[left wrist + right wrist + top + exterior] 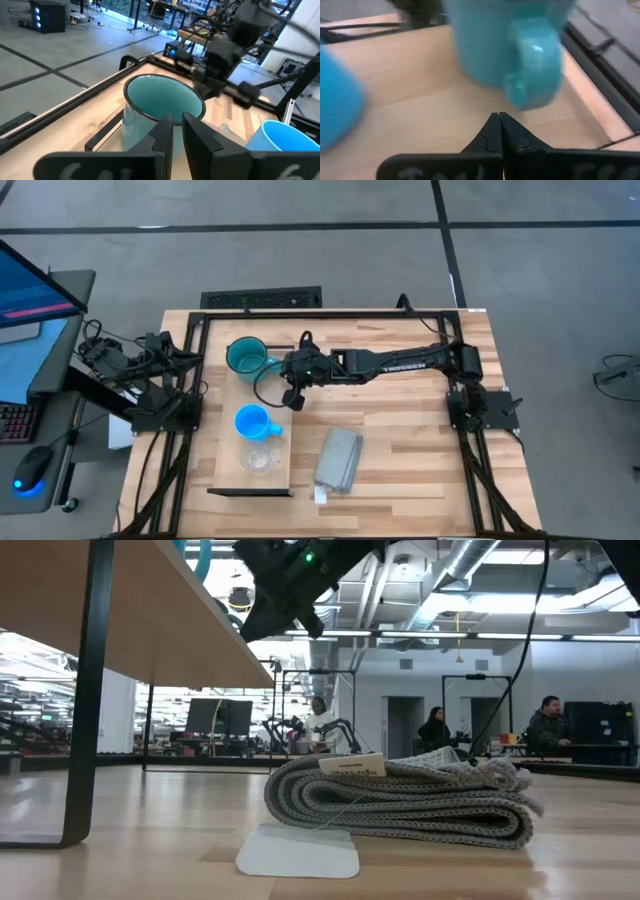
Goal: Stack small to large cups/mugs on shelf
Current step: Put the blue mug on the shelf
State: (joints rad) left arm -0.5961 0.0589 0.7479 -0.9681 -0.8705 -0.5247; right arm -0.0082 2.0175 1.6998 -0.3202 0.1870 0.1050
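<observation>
- On the long pale wooden shelf board [228, 470], three vessels stand in a row: a small clear plastic cup [259, 460] nearest its dark-edged end, a bright blue handled mug [251, 422] in the middle, and a larger teal enamel mug [245, 357] at the far end.
- The right gripper [293, 400] reaches across from the right-hand base and hovers just beside the teal mug's handle [532, 70], fingers pressed together and holding nothing.
- The left gripper [176, 131] sits back by its base, aimed at the teal mug; its fingers are nearly together, a narrow slit between them, and empty.
- A folded grey knitted cloth [338, 458] lies on the slatted tabletop [420, 450] beside the shelf, apart from the cups.
- No cup is nested yet, so the stacking looks wholly undone.
- To do the step well, the right gripper would likely need to part its fingers before closing on a rim or handle, then lift straight up so the neighbouring blue mug is not knocked.
</observation>
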